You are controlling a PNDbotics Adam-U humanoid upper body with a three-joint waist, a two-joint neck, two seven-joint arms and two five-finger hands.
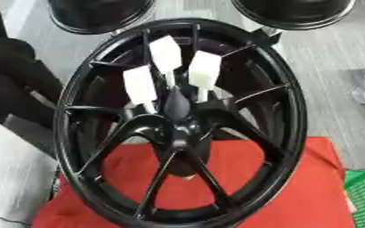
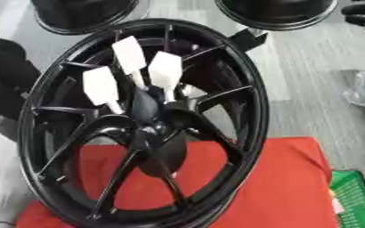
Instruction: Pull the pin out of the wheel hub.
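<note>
Where spokes meet, black wheel hub (image 1: 178, 129) carries three white-handled pins (image 1: 166, 54).

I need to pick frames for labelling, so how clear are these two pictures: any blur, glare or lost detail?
Left eye view: soft all over, the white pins have fuzzy edges; the black wheel hub merges into one dark mass. Right eye view: equally soft, pale sheen on the rim, red cloth flat and even.

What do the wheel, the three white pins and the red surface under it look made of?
Wheel: likely cast metal, glossy black paint, going by rim glints. White pins: matte, flat-faced heads on thin stems, plastic probably. Red surface: dull, no shine; cloth or mat, cannot tell.
</note>
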